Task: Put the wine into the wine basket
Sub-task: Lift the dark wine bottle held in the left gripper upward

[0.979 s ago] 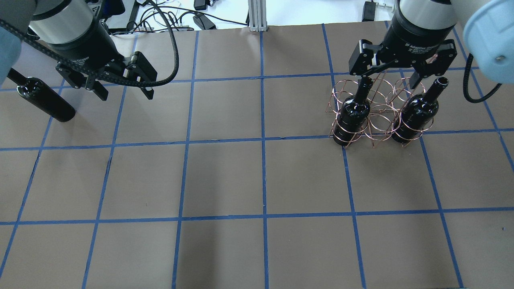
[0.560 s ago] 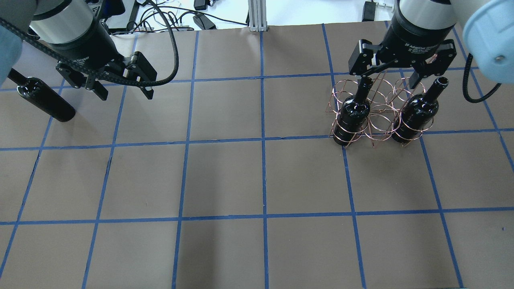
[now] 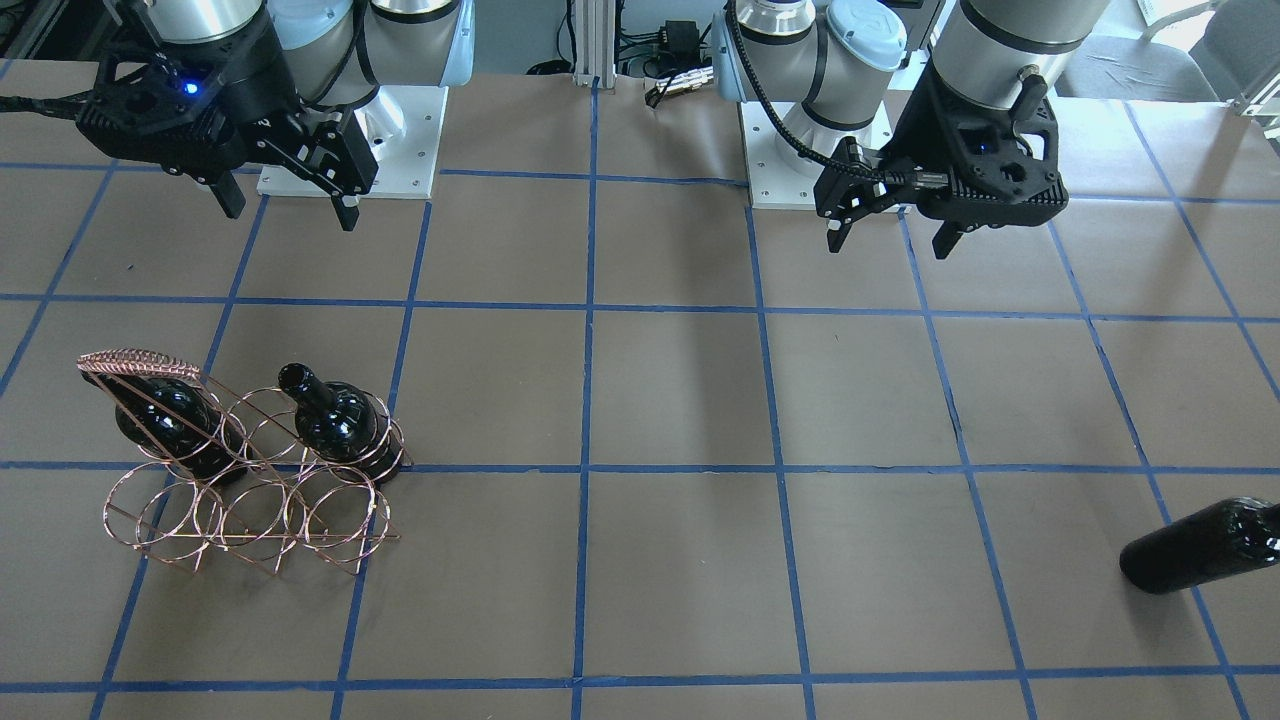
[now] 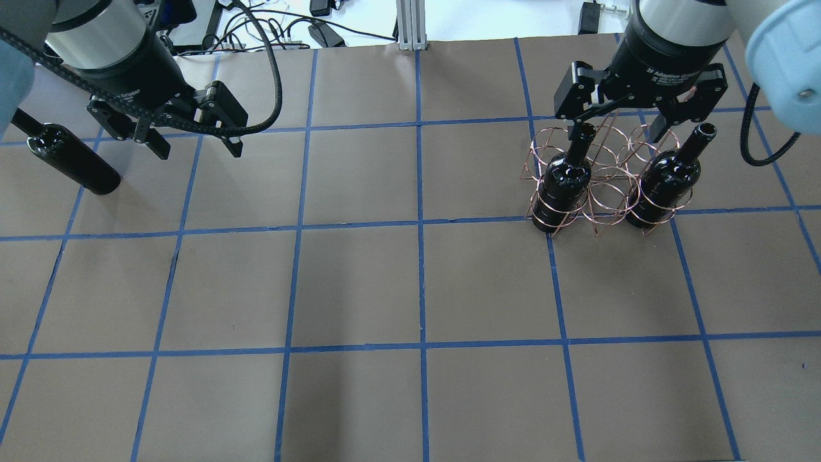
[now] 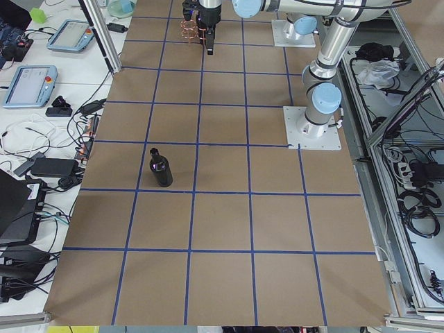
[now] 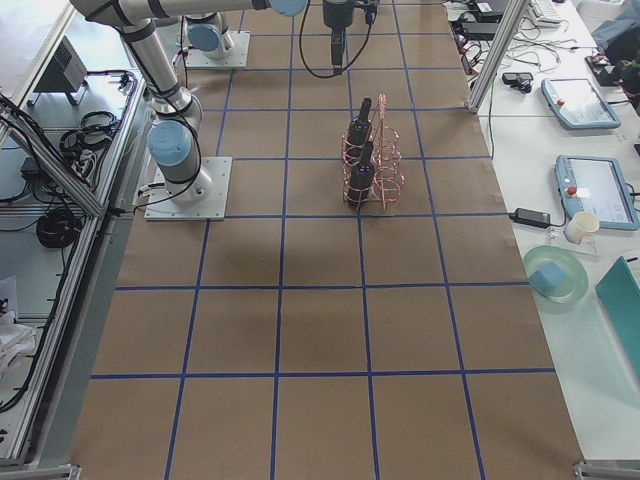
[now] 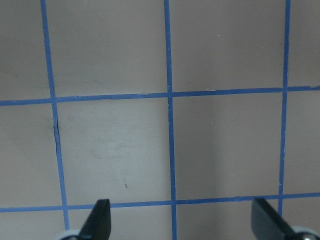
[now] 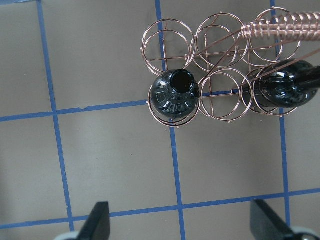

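Observation:
The copper wire wine basket (image 4: 604,187) stands at the right of the overhead view and also shows in the front view (image 3: 250,515) and right wrist view (image 8: 220,65). Two near-black wine bottles (image 4: 564,186) (image 4: 664,183) stand upright in its end rings. A third bottle (image 4: 70,160) stands alone on the table at the far left; it also shows in the front view (image 3: 1200,545) and left side view (image 5: 161,168). My left gripper (image 4: 199,151) is open and empty, raised just right of that bottle. My right gripper (image 4: 616,122) is open and empty, high over the basket's robot-side edge.
The table (image 4: 417,289) is brown paper with a blue tape grid. The arm bases (image 3: 350,140) (image 3: 800,150) sit on the robot's side. Cables and tablets (image 5: 31,80) lie off the table's far edge.
Both grippers have shifted only very slightly and stay open. The basket and the three bottles have not moved.

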